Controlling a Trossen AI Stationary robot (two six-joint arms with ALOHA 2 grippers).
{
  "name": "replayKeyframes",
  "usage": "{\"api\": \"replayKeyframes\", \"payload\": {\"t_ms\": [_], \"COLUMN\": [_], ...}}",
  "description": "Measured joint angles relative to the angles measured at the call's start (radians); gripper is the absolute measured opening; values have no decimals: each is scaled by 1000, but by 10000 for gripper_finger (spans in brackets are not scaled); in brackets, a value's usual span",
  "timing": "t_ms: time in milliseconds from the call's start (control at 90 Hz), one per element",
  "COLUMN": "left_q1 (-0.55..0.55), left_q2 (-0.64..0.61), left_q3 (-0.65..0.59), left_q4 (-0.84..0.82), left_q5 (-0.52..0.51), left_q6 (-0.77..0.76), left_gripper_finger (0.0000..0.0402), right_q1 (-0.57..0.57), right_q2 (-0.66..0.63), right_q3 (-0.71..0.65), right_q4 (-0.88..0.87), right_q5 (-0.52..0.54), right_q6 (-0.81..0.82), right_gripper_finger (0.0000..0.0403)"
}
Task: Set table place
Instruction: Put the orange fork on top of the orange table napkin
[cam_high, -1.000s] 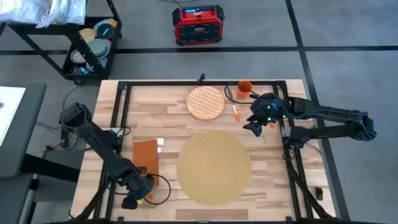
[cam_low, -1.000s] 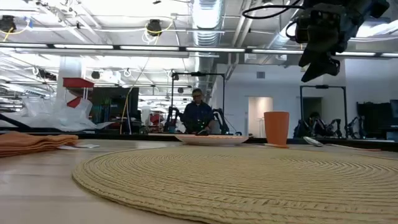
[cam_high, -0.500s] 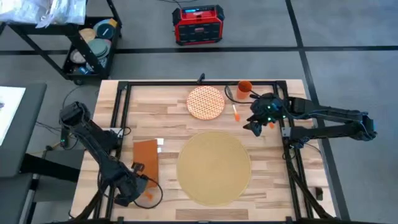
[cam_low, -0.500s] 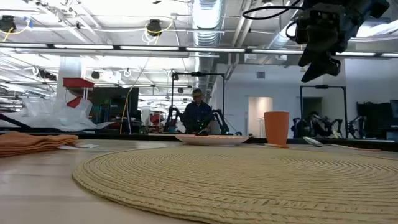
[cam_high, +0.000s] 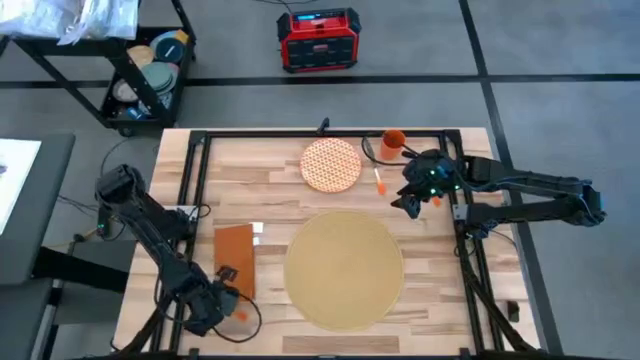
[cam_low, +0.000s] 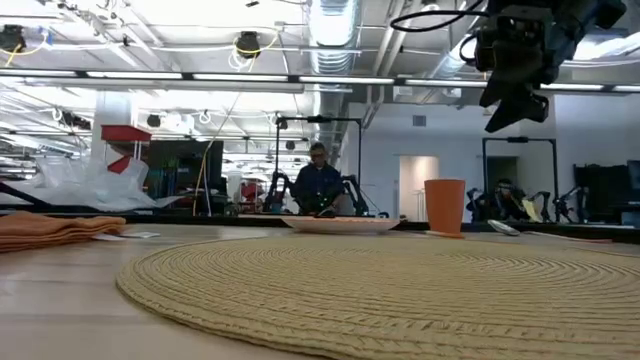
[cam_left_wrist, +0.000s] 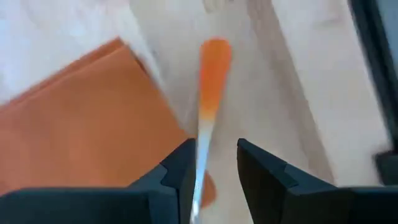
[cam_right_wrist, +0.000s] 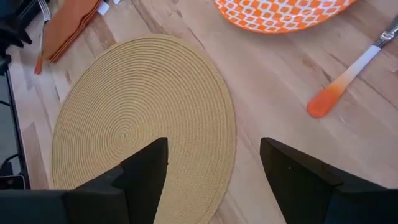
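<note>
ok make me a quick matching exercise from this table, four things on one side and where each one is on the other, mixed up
Things:
1. placemat
2. patterned plate
3. orange cup
4. napkin

Places:
A. far right corner area of the table
B. middle of the near half
C. near left, beside the left gripper
D. far side, middle

Pairs: 1-B, 2-D, 3-A, 4-C

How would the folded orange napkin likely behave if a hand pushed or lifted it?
The napkin is a folded cloth lying flat on the table, so it probably is floppy and would droop if lifted. Its layered edges show in the low view, so a push may bunch or unfold it rather than slide it whole.
</note>
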Motion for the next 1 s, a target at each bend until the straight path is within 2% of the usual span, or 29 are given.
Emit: {"api": "replayKeyframes", "payload": {"t_ms": [211, 700, 1000], "left_q1": [32, 26, 5], "left_q2": [104, 108, 107], "left_q3": [8, 51, 89], "left_q4": [1, -14, -14], "left_q5": [108, 86, 131], "left_q6": [-21, -24, -23], "left_gripper_finger": [97, 96, 62], "right_q1": [0, 0, 0], "right_q2": [0, 0, 0], "right_q3": [0, 0, 0], "right_q4": [0, -2, -27], "right_q5": [0, 0, 0], "right_q6": [8, 0, -4], "right_gripper_finger": [245, 245, 245]}}
